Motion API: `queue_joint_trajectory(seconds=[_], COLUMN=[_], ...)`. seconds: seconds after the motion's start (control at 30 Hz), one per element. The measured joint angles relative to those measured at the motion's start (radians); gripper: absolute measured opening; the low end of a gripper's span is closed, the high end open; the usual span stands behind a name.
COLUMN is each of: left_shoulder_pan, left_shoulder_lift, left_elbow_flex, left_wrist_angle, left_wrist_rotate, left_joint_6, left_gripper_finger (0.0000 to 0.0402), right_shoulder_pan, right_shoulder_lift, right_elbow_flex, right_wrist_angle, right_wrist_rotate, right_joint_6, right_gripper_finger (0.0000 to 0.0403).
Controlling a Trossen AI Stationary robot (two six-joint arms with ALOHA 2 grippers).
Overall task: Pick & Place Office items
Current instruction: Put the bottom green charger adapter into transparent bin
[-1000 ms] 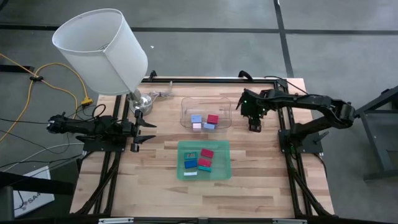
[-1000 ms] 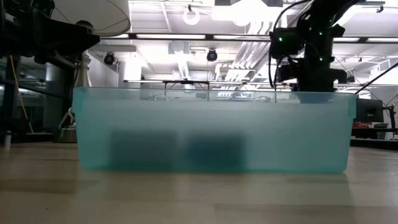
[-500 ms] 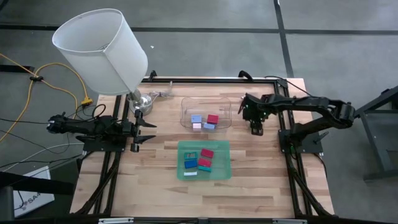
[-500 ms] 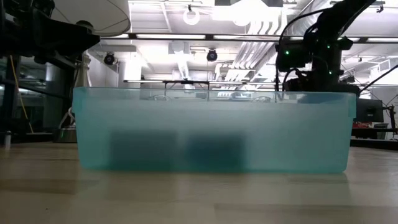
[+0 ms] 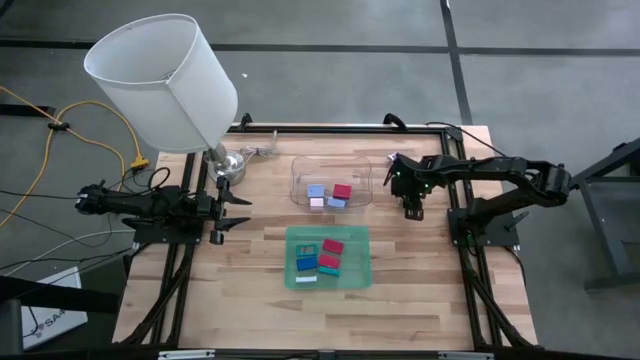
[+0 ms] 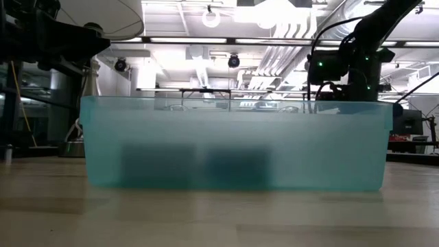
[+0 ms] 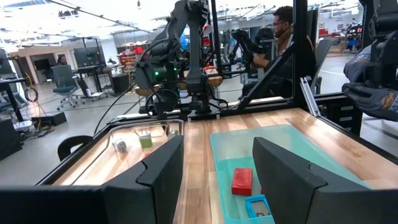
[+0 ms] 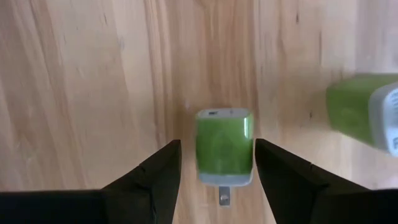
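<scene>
Office items lie in three places here, and the nearest to the working arm is a green block (image 8: 224,148) on the bare wooden table (image 5: 420,270), seen in the right wrist view directly below and between the spread fingers of the right pincer (image 8: 217,163). That pincer is open and holds nothing; the block has a pale band along one end and something small and grey showing at the other. A second green block (image 8: 364,111) with a white end lies near it on the wood, outside the fingers' gap.

In the high view the right pincer (image 5: 411,205) points down at the table just beyond the right side of the clear tray (image 5: 366,167). Inside that tray sit a red block (image 5: 342,191), two pale blue ones (image 5: 316,190) and a small white one (image 5: 317,203). Nearer the table's front edge from there, the green tray (image 5: 292,258) holds red blocks (image 5: 333,246) and blue ones (image 5: 306,264).

Well apart, at the table's left side, the left pincer (image 5: 243,209) waits with its fingers spread, empty, aimed across at the two trays. A white lampshade (image 5: 160,80) stands over the corner behind that arm.
</scene>
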State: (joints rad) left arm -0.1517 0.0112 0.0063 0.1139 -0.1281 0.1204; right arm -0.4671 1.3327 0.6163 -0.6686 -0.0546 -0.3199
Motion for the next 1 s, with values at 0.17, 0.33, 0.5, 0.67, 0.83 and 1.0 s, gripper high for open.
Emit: queue_joint_trajectory(seconds=[0.17,0.33,0.5,0.67,0.83,1.0], left_shoulder_pan=[0.000,0.000,0.000,0.000,0.000,0.000], left_shoulder_lift=[0.000,0.000,0.000,0.000,0.000,0.000], left_elbow_flex=[0.000,0.000,0.000,0.000,0.000,0.000], left_wrist_angle=[0.000,0.000,0.000,0.000,0.000,0.000], left_wrist_rotate=[0.000,0.000,0.000,0.000,0.000,0.000], left_joint_6=[0.000,0.000,0.000,0.000,0.000,0.000], left_gripper_finger=[0.0186,0.0186,0.0186,0.0186,0.0186,0.0186], right_shoulder_pan=[0.000,0.000,0.000,0.000,0.000,0.000], right_shoulder_lift=[0.000,0.000,-0.001,-0.002,-0.002,-0.001], right_elbow_flex=[0.000,0.000,0.001,0.002,0.002,0.045], right_wrist_angle=[0.006,0.006,0.006,0.005,0.004,-0.047], right_wrist_rotate=[0.007,0.005,0.004,0.004,0.019,0.030], right_joint_6=[0.000,0.000,0.000,0.000,0.000,0.023], right_gripper_finger=[0.0190,0.0166,0.0132,0.0117,0.0125,0.0117])
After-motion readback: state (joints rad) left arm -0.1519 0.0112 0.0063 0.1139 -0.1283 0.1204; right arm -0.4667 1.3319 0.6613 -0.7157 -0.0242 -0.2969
